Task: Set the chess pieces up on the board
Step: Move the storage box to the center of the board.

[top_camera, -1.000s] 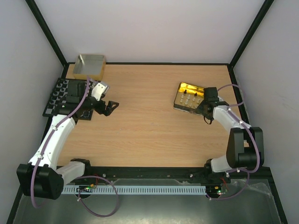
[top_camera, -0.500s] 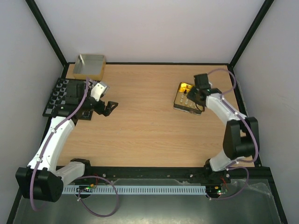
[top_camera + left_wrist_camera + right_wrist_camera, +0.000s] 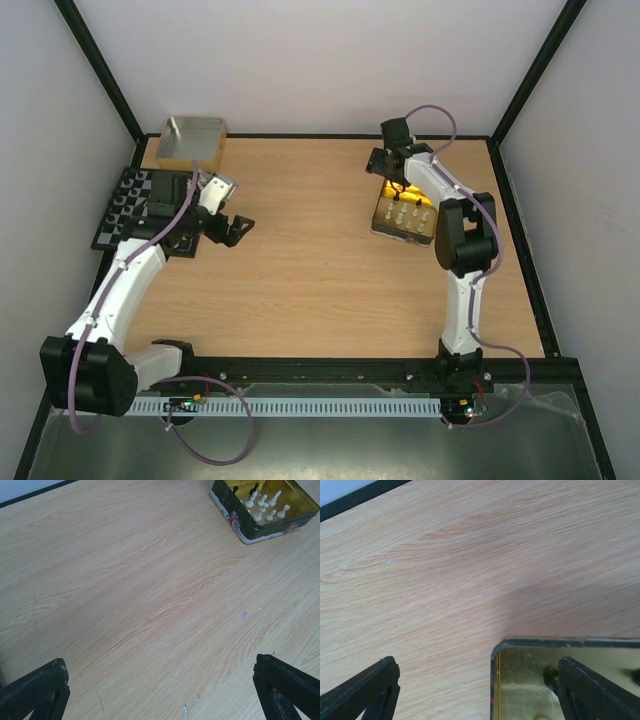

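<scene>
The table [image 3: 320, 260] is pale wood. The gold tin [image 3: 400, 238] on its right half serves as the landmark here.

The board [image 3: 140, 235] lies flat, well apart from the tin, right across the table at the left edge. It has black and pale grey checks inside a thin black border, and the left arm hides part of it. A grey box [image 3: 185, 158] with a tan rim sits just beyond the board, on the side away from the arm bases and equally distant from the tin.

The left pincer [image 3: 235, 228] hangs between board and tin, much nearer the board. In its wrist view the left pincer [image 3: 161, 660] is spread as wide as it goes, with only bare wood between the fingers. The right pincer [image 3: 385, 165] hovers at the tin's far corner. Seen from its own wrist, the right pincer [image 3: 477, 662] is wide apart and holds nothing, with one finger over the tin's rim [image 3: 495, 680].

The chess pieces [image 3: 122, 200] on the board are tiny black men, lined up along the side farthest from the tin. The cream-white ones [image 3: 262, 507] stand loose inside the tin [image 3: 250, 530], with at least one dark piece among them.

By my reading the black side is largely placed. The white side has not been started, so roughly half the job is left.
</scene>
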Robot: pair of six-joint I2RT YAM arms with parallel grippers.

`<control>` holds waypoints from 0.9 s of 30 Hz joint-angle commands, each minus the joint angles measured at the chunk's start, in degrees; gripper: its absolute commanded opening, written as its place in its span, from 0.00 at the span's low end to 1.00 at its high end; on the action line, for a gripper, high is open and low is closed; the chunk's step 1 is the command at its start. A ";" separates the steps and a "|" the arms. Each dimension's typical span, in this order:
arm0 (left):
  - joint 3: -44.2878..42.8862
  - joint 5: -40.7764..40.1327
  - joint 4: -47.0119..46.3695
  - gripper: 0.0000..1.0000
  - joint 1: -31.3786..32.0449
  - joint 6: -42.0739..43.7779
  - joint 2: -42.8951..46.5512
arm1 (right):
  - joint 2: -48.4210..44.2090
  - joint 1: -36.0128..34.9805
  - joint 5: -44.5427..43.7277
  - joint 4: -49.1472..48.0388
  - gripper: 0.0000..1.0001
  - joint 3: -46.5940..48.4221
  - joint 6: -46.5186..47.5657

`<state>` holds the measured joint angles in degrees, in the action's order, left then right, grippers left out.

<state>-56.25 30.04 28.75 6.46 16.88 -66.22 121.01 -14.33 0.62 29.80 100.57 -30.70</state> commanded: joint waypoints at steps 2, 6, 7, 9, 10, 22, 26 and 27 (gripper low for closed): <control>-0.87 -0.60 -1.74 1.00 0.13 -0.31 -1.08 | 4.68 0.10 2.67 3.65 0.81 7.05 2.71; -0.71 -0.29 -2.44 1.00 0.13 -0.69 -1.38 | 6.59 -0.41 5.02 2.28 0.79 8.66 3.65; -0.58 -0.28 -2.57 1.00 0.13 -0.78 -1.48 | 6.60 -0.57 5.49 1.58 0.78 8.51 3.78; -0.36 -0.25 -2.96 1.00 0.13 -0.96 -1.50 | 6.64 -0.89 5.93 0.48 0.78 8.24 3.67; -0.28 -0.25 -3.12 1.00 0.13 -1.05 -1.60 | 6.87 -1.00 6.63 0.13 0.77 8.24 3.63; 0.31 -0.07 -3.79 1.00 0.13 -1.32 -2.14 | 11.52 -2.14 10.24 0.42 0.75 8.91 3.46; 0.41 -0.08 -3.87 1.00 0.13 -1.33 -1.86 | 9.44 -2.20 9.46 -1.17 0.74 3.79 2.84; 0.50 -0.03 -3.88 1.00 0.13 -1.34 -1.77 | 7.88 -2.15 9.28 -1.99 0.74 1.75 2.52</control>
<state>-56.25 29.71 25.67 6.48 16.01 -67.96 131.63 -16.29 10.61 28.86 107.20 -27.46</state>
